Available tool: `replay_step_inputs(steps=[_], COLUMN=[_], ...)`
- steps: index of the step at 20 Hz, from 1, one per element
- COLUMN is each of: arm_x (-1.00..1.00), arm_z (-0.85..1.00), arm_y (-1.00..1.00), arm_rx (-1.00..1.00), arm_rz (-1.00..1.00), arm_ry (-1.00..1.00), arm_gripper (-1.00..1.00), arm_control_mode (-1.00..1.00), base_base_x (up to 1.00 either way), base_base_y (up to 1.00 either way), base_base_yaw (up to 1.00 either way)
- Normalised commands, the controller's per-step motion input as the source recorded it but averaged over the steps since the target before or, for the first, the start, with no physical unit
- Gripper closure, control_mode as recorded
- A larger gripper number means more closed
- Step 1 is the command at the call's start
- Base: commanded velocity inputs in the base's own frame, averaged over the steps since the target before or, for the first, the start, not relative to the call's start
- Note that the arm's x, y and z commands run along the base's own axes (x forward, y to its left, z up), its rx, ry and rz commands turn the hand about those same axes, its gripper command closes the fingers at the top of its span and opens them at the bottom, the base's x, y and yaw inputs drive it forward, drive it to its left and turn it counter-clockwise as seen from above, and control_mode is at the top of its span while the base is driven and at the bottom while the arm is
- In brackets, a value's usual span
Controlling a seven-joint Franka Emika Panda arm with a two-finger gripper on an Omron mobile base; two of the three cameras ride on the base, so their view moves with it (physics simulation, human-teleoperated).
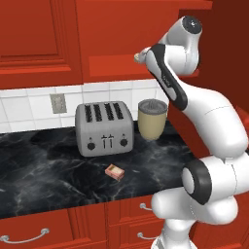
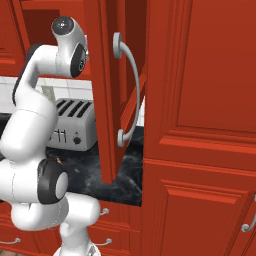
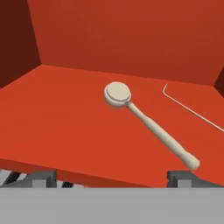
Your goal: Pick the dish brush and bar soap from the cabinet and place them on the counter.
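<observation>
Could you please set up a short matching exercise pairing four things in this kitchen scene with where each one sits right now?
Things:
1. beige round-headed dish brush
2. small tan-orange bar soap
3. silver four-slot toaster
4. beige cup-shaped container

Places:
A. on the black marble counter, in front of the toaster
B. on the red cabinet shelf
C. on the counter, right of the toaster
D. on the counter, against the white tiled wall

Pairs: 1-B, 2-A, 3-D, 4-C

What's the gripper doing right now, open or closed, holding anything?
Gripper: open and empty, its tips at the cabinet shelf's front edge, the dish brush lying on the shelf just ahead.
</observation>
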Motion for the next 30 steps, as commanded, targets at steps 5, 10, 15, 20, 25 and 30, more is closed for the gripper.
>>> replay_step_inputs(steps=[5,10,15,20,25,30], arm_x=[0.26,0.28,0.26,0.26,0.25,0.18], arm_z=[0.1,0.0,-0.13,-0.12,-0.06,-0.03], arm_y=[-0.12,-0.05,0.0,0.0,-0.02,-0.02], arm_rx=[0.0,0.0,0.0,0.0,-0.01,-0.04], arm_rz=[0.0,0.0,0.03,0.08,0.07,0.03], arm_ry=[0.02,0.0,0.0,0.0,0.0,0.0], arm_gripper=[-1.0,-1.0,-1.0,-1.0,-1.0,-1.0], arm_control_mode=[-1.0,-1.0,-1.0,-1.0,-1.0,-1.0], base_base_x=[0.0,0.0,0.0,0.0,0.0,0.0], base_base_y=[0.0,0.0,0.0,0.0,0.0,0.0], base_base_yaw=[0.0,0.0,0.0,0.0,0.0,0.0])
